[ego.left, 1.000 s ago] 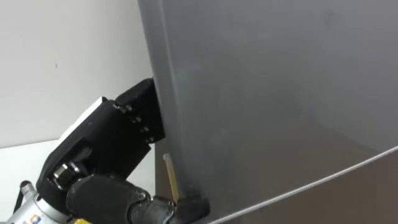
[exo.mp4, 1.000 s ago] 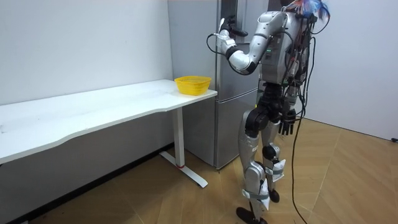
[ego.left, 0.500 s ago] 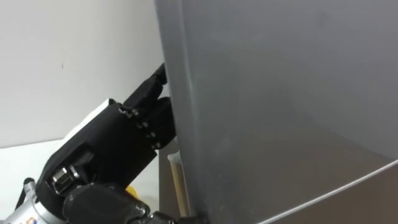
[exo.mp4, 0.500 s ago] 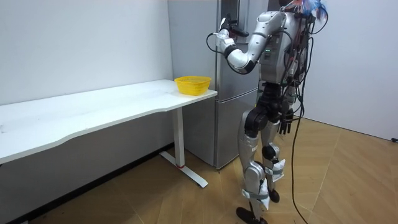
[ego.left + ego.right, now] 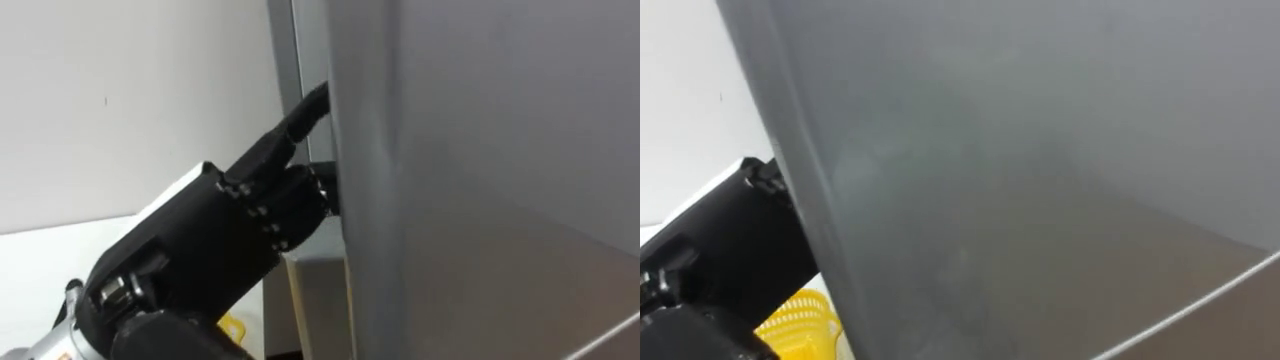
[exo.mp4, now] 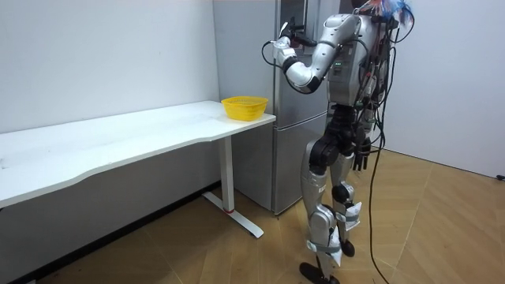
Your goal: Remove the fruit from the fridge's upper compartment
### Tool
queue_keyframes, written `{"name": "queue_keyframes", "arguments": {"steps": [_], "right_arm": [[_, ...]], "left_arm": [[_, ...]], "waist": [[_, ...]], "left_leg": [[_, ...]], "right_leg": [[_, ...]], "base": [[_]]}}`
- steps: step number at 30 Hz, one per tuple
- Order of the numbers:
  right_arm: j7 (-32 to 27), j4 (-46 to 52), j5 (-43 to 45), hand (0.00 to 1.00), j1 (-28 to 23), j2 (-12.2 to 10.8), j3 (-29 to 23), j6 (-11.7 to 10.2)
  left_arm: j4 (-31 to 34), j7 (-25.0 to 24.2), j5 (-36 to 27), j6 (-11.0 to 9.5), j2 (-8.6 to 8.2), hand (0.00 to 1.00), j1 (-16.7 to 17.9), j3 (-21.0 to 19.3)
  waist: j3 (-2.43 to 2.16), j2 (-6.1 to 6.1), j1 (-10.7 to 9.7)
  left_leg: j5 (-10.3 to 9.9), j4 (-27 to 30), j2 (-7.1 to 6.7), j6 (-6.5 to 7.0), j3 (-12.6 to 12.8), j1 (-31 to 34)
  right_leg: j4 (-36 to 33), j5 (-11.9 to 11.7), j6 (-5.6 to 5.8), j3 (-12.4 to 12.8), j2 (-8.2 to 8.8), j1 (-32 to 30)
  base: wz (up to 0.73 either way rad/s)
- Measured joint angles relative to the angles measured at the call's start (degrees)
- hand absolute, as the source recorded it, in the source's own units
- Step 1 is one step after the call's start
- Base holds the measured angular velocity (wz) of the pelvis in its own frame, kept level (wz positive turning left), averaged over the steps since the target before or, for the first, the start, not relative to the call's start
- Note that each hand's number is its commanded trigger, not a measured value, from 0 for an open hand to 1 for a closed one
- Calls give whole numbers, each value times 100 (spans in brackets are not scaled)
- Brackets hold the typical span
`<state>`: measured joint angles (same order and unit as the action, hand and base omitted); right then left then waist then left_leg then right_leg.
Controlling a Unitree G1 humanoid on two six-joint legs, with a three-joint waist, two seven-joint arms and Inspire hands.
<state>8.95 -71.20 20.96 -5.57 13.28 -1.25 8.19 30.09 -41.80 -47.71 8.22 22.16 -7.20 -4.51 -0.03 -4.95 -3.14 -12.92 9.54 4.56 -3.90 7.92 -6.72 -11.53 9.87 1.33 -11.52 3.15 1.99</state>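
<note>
Leftmost, in the room view, the white worktop [image 6: 118, 134] carries a yellow bowl [image 6: 245, 106] at its far end, well apart from the action. Just right of it the robot stands facing the grey fridge, its left hand [image 5: 215, 245] raised to the upper fridge door [image 5: 480, 180]. Over the last second that hand has pushed up and in from beside the door to its edge, which suggests the door-opening step is only starting. The fingers' tips are hidden behind the edge, so whether they hook it cannot be told. Whatever is to be retrieved sits unseen inside, with a gap at the door's edge to be made out. Farthest right, the right hand [image 6: 363, 158] hangs by the hip, fingers relaxed and empty.
</note>
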Motion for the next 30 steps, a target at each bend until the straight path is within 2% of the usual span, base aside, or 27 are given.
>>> {"name": "queue_keyframes", "arguments": {"steps": [4,7,11,15,22,29,30], "right_arm": [[-1,-8,28,0,-3,2,1,-3],[-1,-13,33,0,45,1,3,-8],[-4,-12,12,0,70,-1,14,-6],[-3,-16,17,0,110,0,62,-9],[-1,-62,23,0,169,-3,127,-10],[17,-85,47,0,216,3,257,-7],[54,-89,121,0,233,4,263,-6]], "left_arm": [[0,-62,-94,-1,0,0,-165,192],[2,-108,-195,-10,-29,0,-256,412],[97,-114,-274,-11,-143,0,-360,770],[113,-95,-289,-10,-148,0,-361,816],[207,-91,-287,-10,-150,0,-363,951],[217,-164,-282,-8,-154,0,-874,1438],[217,-185,-283,-8,-165,0,-958,1536]], "waist": [[14,20,-42],[10,13,-167],[11,13,-281],[-15,-24,-355],[-13,-12,-445],[-15,-7,-461],[-15,-7,-463]], "left_leg": [[0,-3,0,0,84,-43],[0,-5,0,0,92,-56],[0,-5,2,0,138,-66],[-1,-1,-3,1,165,-91],[0,3,1,1,166,-96],[0,8,-2,1,187,-95],[0,9,1,1,266,-97]], "right_leg": [[0,-2,4,38,-1,3],[1,-2,4,43,-3,13],[0,-2,4,63,-10,13],[-15,-2,6,126,-13,8],[-20,-6,13,125,-15,-3],[-22,-10,16,207,-26,-8],[-20,-10,16,218,-25,-14]], "base": [[-7],[-1],[-6],[-7],[2],[-4],[-6]]}}
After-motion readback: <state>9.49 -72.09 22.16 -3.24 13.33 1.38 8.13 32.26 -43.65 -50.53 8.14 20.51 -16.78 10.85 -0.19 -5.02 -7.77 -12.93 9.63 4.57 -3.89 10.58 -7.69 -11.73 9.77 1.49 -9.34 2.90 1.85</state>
